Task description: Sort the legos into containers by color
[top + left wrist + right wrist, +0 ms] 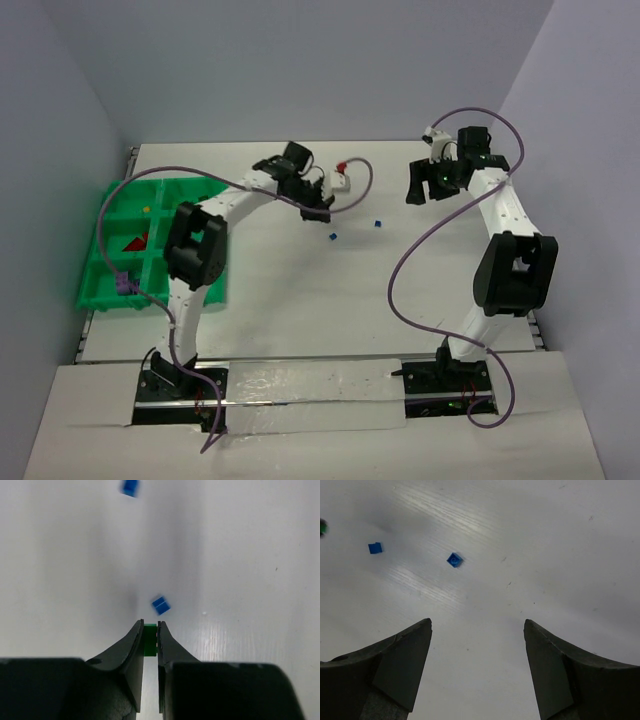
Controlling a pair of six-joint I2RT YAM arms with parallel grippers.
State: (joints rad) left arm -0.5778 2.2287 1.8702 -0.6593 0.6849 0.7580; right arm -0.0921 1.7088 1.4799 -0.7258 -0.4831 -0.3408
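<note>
Though narrow, left pincer [150,626] around lego [149,641]

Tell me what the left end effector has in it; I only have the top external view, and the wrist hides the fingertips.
Observer: The left end effector is shut on a green lego, pinched between its fingertips.
Operator: Is it touching either blue one?
Observer: No. The nearer blue lego lies on the table just beyond the fingertips, apart from them.
Operator: And the right side?
Observer: The right end effector is open, with only bare table between its fingers.
</note>
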